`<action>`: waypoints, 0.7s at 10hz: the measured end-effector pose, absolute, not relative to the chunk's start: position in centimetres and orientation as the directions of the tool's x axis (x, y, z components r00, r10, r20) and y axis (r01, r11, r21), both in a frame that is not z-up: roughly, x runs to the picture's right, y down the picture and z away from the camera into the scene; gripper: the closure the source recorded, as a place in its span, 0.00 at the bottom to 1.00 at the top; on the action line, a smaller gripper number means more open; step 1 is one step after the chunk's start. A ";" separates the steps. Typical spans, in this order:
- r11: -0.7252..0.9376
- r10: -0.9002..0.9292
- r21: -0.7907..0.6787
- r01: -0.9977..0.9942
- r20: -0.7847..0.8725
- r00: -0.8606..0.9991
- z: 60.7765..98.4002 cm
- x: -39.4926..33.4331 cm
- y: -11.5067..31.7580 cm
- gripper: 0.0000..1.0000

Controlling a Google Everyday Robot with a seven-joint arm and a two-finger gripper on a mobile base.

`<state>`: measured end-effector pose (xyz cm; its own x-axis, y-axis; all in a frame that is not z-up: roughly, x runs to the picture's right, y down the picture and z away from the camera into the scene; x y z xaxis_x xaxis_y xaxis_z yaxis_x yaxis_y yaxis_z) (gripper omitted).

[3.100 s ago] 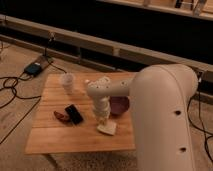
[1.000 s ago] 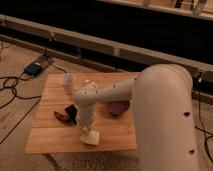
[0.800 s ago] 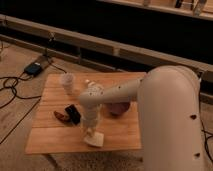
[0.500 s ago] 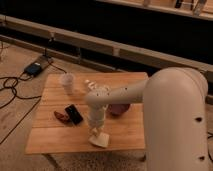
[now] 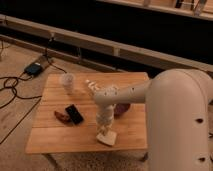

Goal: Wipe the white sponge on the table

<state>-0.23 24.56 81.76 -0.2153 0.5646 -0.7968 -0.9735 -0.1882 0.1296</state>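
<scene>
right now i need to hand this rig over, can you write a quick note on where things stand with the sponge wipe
Pincer: shut, pointing down at the near edge of the table, pressing on the white sponge.
White sponge: flat on the wood near the front edge, right of centre.
Other items: translucent cup at the back left, black slab and a small brown item at the left, purple bowl behind the arm.
Done: sponge is under the pincer and on the tabletop.
Left: more wiping strokes; keep away from the table edge, the sponge is close to it.
</scene>
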 end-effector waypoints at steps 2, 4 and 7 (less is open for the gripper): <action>-0.180 0.575 0.159 -0.971 -0.784 -0.235 82.7 1.1 23.6 1.00; -0.172 0.586 0.169 -0.970 -0.774 -0.239 83.5 1.6 22.6 1.00; -0.159 0.611 0.171 -0.972 -0.757 -0.233 84.7 1.5 20.6 1.00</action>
<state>1.52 20.61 84.68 -0.2327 0.6107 -0.7569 -0.9724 -0.1589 0.1707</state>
